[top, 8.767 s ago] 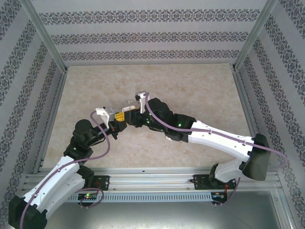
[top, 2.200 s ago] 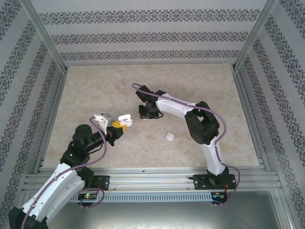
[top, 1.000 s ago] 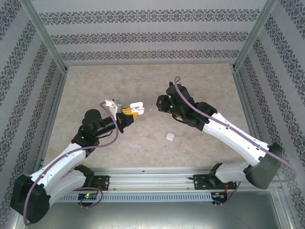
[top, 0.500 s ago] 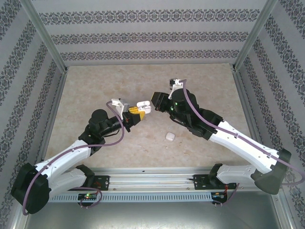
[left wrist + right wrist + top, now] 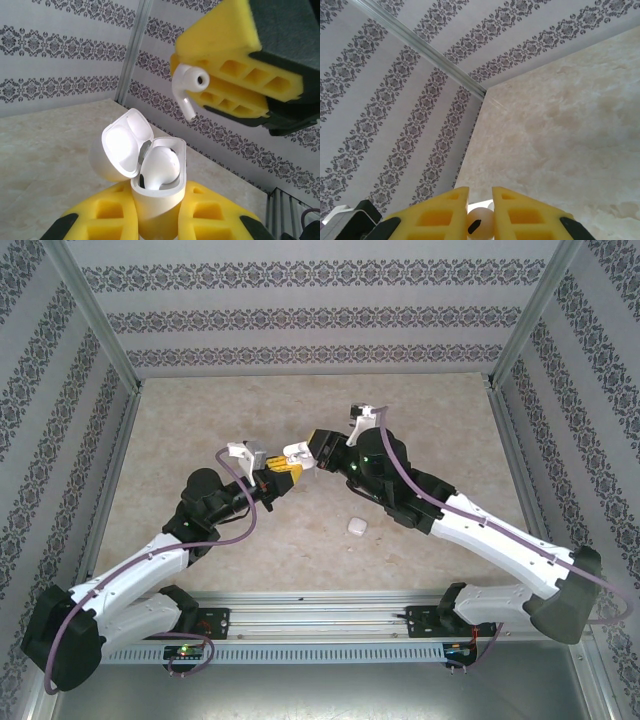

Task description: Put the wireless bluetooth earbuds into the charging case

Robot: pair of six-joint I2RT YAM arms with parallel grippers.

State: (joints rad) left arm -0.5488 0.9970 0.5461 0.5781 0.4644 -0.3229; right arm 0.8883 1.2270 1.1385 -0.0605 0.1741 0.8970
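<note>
"What carries your things?"

"My table [image 5: 200, 420], a beige marbled top, pale and mottled all over."

"And what lies on it?"

"A small white block [image 5: 357, 526], rounded at the corners. It sits flat, a little right of the middle, toward the near edge, with bare table around it."

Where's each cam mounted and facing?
Top external: above and behind the bases, looking down at the table; both arms, left end effector, right end effector.
Left wrist: on that wrist, facing along its fingers at the open charging case they clamp.
Right wrist: on that wrist, facing wall corner and table past its fingers, pinching an earbud.
Shared: left wrist and top show the right end effector by the case.
</note>
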